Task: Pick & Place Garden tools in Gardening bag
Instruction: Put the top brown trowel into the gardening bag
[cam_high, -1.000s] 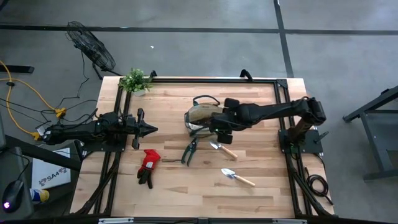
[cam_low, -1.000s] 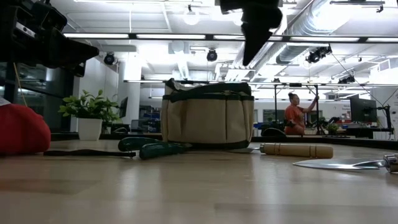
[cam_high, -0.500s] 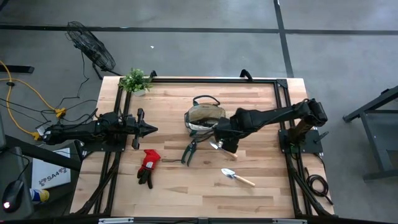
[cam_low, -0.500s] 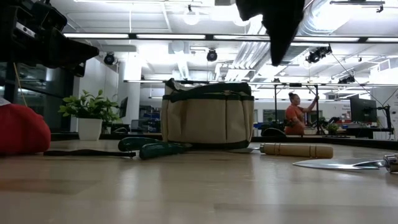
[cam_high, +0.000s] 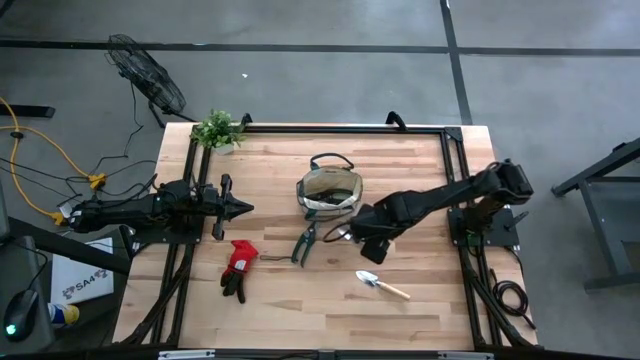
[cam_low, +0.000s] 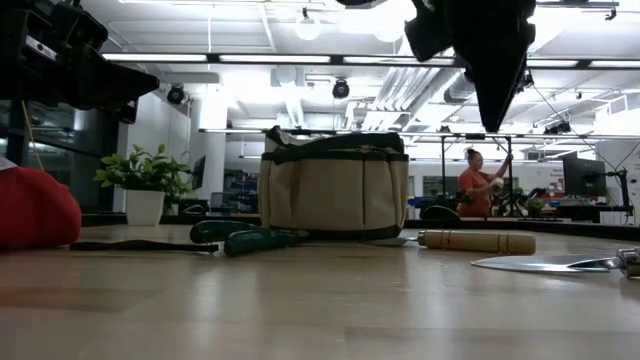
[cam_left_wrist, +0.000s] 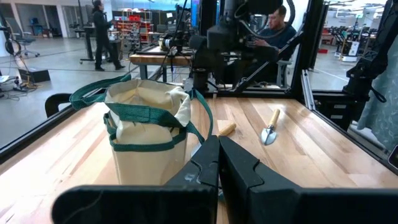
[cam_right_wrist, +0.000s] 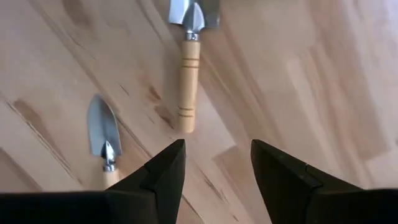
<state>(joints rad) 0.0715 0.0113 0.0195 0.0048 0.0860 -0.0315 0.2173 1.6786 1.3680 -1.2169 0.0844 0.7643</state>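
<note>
The tan gardening bag (cam_high: 330, 188) stands upright on its base at the table's middle, mouth open. Green-handled shears (cam_high: 305, 240) lie flat just in front of it. A red-and-black glove (cam_high: 238, 265) lies nearer the left. One wooden-handled trowel (cam_high: 382, 285) lies near the front. A second trowel (cam_right_wrist: 188, 68) lies beside the bag, below my right gripper (cam_right_wrist: 214, 162). That gripper (cam_high: 368, 238) hangs open above the table, pointing down, with nothing between its fingers. My left gripper (cam_high: 238, 208) waits shut at the left, pointing level at the bag (cam_left_wrist: 149, 130).
A small potted plant (cam_high: 217, 128) stands at the far left corner. A black frame rail (cam_high: 340, 128) runs along the table's far edge and down both sides. Bare wood lies open toward the near edge. Beyond the table, a person (cam_low: 478, 185) stands in the room.
My right gripper has swung from above the bag's near rim toward the table's near edge and come lower. Its wrist has rolled as it went. It now hangs over the trowel beside the bag. Its fingers have stayed open, and no object has moved.
</note>
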